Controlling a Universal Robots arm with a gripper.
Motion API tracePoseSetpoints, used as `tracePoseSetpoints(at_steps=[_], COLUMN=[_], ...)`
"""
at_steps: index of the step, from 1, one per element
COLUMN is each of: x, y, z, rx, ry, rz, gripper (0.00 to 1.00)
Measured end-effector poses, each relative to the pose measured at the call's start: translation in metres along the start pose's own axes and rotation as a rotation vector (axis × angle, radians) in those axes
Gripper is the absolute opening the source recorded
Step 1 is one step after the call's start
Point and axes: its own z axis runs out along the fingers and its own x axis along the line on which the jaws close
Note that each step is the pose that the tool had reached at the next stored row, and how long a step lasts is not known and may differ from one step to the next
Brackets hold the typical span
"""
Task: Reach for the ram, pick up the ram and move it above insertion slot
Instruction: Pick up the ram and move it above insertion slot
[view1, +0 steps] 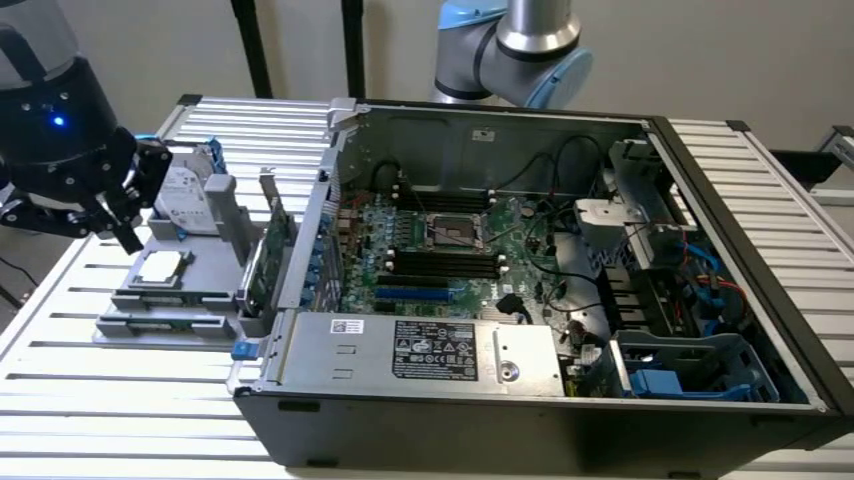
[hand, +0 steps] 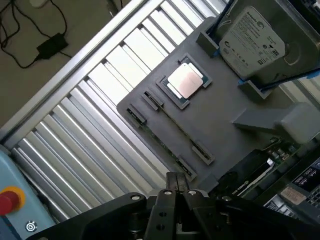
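Observation:
The ram (hand: 161, 144) is a thin green stick lying on its edge in a groove of the grey fixture tray (hand: 220, 125), held between small clips. My gripper (hand: 177, 183) hovers above the tray's near edge, close to one end of the ram, with its dark fingers pressed together and nothing between them. In the exterior view my gripper (view1: 118, 222) hangs over the far-left part of the tray (view1: 147, 300), well apart from the open computer case. The black memory slots (view1: 434, 265) lie on the motherboard on both sides of the processor socket.
A silver processor (hand: 187, 80) and a hard drive (hand: 252, 40) sit on the tray. A green expansion card (view1: 278, 255) stands upright between the tray and the case wall (view1: 314, 230). A power supply (view1: 427, 350) fills the case's front. The table is slatted metal (hand: 100, 130).

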Motion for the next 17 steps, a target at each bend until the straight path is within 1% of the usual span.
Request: tracePoseSetpoints(at_steps=[17], x=[0.0], y=[0.0], z=[0.0008], rx=[0.0031], ry=[0.012], rz=[-0.31], gripper=[0.11])
